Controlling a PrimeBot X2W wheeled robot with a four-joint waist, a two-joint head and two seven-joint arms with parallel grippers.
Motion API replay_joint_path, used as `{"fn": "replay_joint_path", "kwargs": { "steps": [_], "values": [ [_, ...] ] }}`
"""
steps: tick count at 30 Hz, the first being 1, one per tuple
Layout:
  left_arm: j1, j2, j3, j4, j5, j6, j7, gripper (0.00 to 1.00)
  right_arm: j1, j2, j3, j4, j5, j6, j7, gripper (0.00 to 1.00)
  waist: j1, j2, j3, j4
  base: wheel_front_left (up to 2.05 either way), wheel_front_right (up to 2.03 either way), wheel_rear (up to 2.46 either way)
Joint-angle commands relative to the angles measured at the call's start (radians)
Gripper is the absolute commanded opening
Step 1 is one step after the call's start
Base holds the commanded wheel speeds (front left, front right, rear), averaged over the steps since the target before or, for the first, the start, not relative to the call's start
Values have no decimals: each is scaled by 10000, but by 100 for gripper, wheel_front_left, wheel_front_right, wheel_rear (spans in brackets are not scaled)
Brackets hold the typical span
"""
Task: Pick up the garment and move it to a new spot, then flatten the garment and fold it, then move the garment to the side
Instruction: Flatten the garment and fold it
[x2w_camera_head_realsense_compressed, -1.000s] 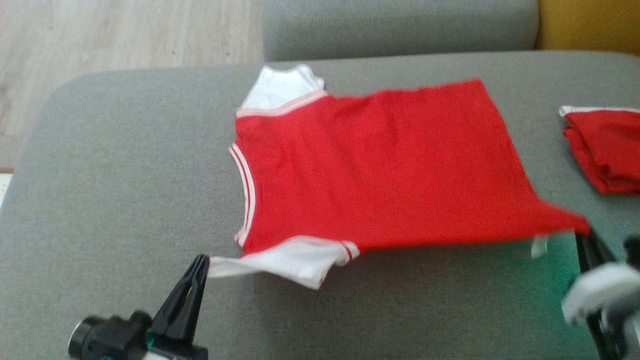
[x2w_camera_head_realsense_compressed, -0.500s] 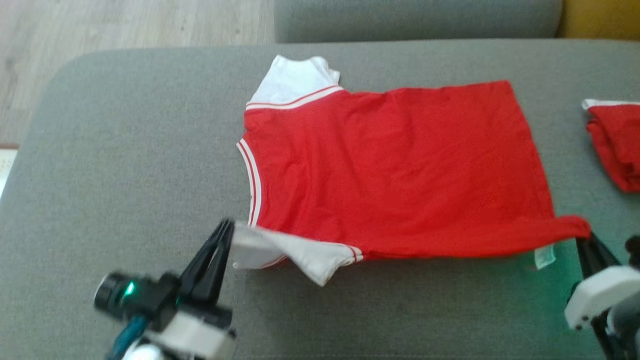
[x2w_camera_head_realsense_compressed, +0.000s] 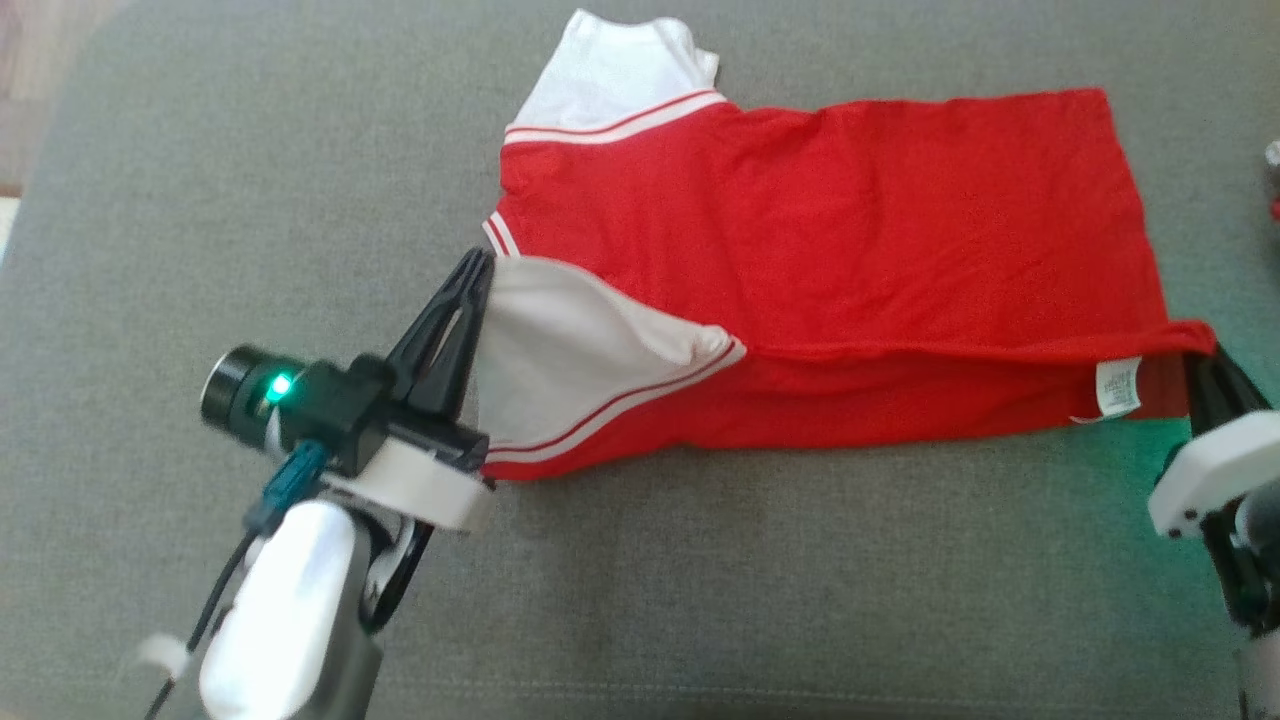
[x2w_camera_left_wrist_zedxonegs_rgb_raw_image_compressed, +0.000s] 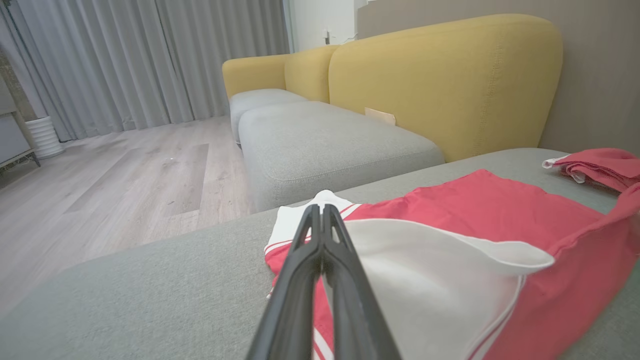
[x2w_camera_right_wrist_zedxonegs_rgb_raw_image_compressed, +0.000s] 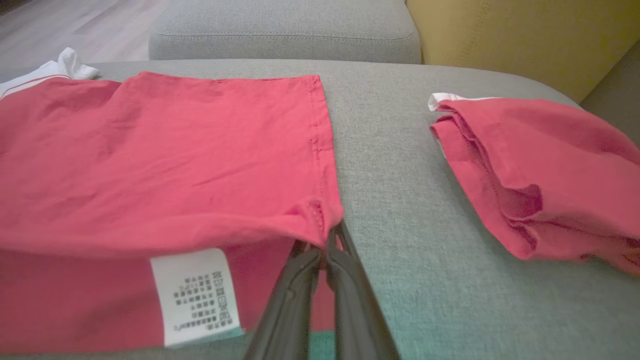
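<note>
Clearly light and limp, the garment (x2w_camera_head_realsense_compressed: 820, 220) lies on the cushion (x2w_camera_head_realsense_compressed: 250, 150) between the tools: left tool (x2w_camera_head_realsense_compressed: 478, 265) clamped on its sleeve (x2w_camera_head_realsense_compressed: 570, 350), right tool (x2w_camera_head_realsense_compressed: 1203, 352) on its hem corner (x2w_camera_head_realsense_compressed: 1185, 335), both sound holds.

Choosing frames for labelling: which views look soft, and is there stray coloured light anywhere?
Head view: slightly soft throughout, green glow on the sofa cushion beside the right gripper. Left wrist view: left gripper soft up close, garment sharp. Right wrist view: care label crisp, green tint at the bottom.
</note>
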Motion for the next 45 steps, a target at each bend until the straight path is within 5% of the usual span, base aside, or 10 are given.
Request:
{"fn": "replay_joint_path", "kwargs": {
  "steps": [1, 8, 9, 10, 11, 29, 45],
  "values": [
    [-502, 209, 264, -251, -52, 10, -57, 0, -338, -269, 103, -273, -78, -9, -37, 0, 0, 0, 168, 11, 0, 0, 0],
    [-1425, 364, -58, 295, -197, 6, -57, 0, -1045, -247, 156, 136, -171, -9, -114, 0, 0, 0, 604, -47, 0, 0, 0],
    [-1495, 375, -70, 374, -196, 6, -57, 34, -1149, -200, 161, 193, -155, -9, -131, 17, 0, 0, 631, -65, 0, 0, 0],
    [-1548, 379, -61, 435, -191, 6, -57, 85, -1257, -148, 143, 239, -151, -9, -186, 84, 0, 0, 650, -82, 0, 0, 0],
    [-1589, 372, -36, 475, -178, 6, -57, 100, -1375, -83, 97, 267, -160, -9, -301, 100, 0, 0, 664, -102, 0, 0, 0],
    [1324, -461, 895, 678, -1147, 656, -57, 100, -716, 799, -343, 771, -16, -9, -1781, 100, 0, 0, 228, -432, 0, 0, 0],
    [1403, -650, 319, 1773, -2420, 477, 1148, 100, -806, 844, -381, 953, 2, -9, -1906, 100, 0, 0, 351, -626, 0, 0, 0]
  ]
}}
